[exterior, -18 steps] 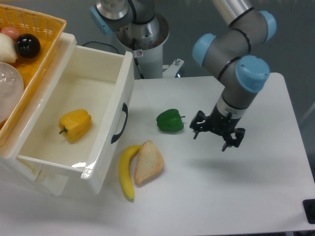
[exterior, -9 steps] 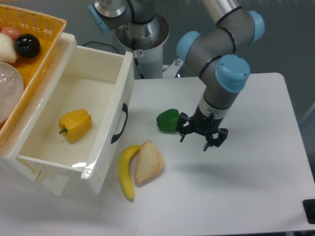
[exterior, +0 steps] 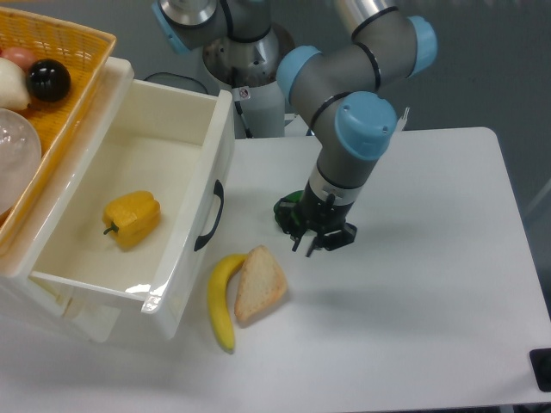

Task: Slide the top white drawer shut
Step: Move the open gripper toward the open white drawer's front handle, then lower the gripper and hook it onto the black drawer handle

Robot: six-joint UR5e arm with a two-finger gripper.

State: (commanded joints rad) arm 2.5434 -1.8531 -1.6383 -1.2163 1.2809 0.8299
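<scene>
the top white drawer [exterior: 129, 206] fills the left half of the frame, pulled well out toward the lower middle, its glossy front panel angled down to the right and carrying a curved black handle [exterior: 209, 217] at about mid-height. inside it, toward the left of centre, lies a yellow bell pepper [exterior: 132, 218]. above it in the upper left corner sits an orange wicker basket [exterior: 82, 52] holding a black ball [exterior: 48, 79] and other round items only partly in view.

the gripper [exterior: 312, 243] hangs just right of centre, well above the table [exterior: 430, 327] and partly covering a green bell pepper [exterior: 287, 209]; its fingers point down and look slightly parted with nothing between them, though the spread is hard to read from this angle. it stands apart from the drawer front, with bare table between.

below the handle, a banana [exterior: 220, 300] and a wedge of bread [exterior: 259, 282] lie touching each other, just beside the drawer's lower front corner.

the drawer looks like a stiff, light plastic box, with the pepper adding little load, so it should slide with modest force. the glossy face is likely slippery, so a flat push near the handle, square to the panel, seems safer than a pinch; pushing off-centre may skew it on its runners.
</scene>
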